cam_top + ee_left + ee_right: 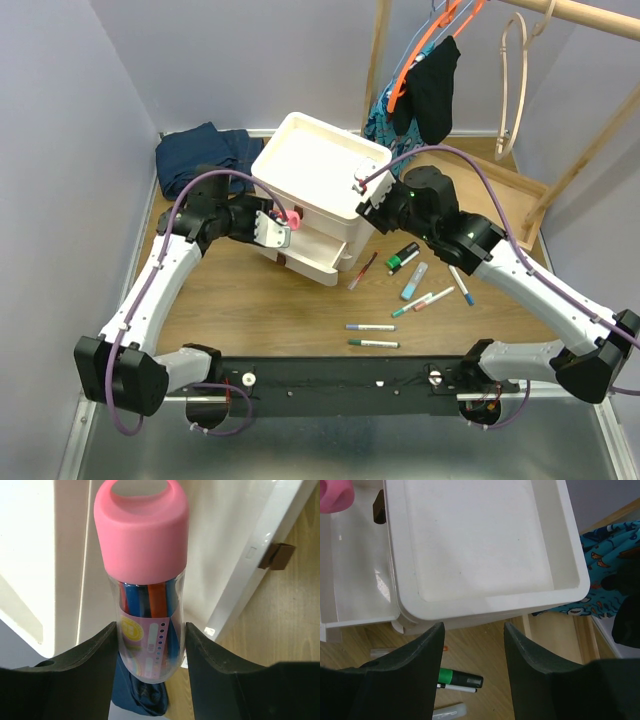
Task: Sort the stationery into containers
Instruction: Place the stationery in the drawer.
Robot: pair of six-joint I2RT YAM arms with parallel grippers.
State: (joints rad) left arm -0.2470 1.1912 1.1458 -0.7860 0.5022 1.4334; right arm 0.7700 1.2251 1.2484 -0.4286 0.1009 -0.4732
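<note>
So: one drawer stack [315,190], one pink-capped tube [145,575] of pens, one red pen [362,270], one black-green marker [402,257], and about five slim markers [370,327] loose on the table. Two grippers.
</note>
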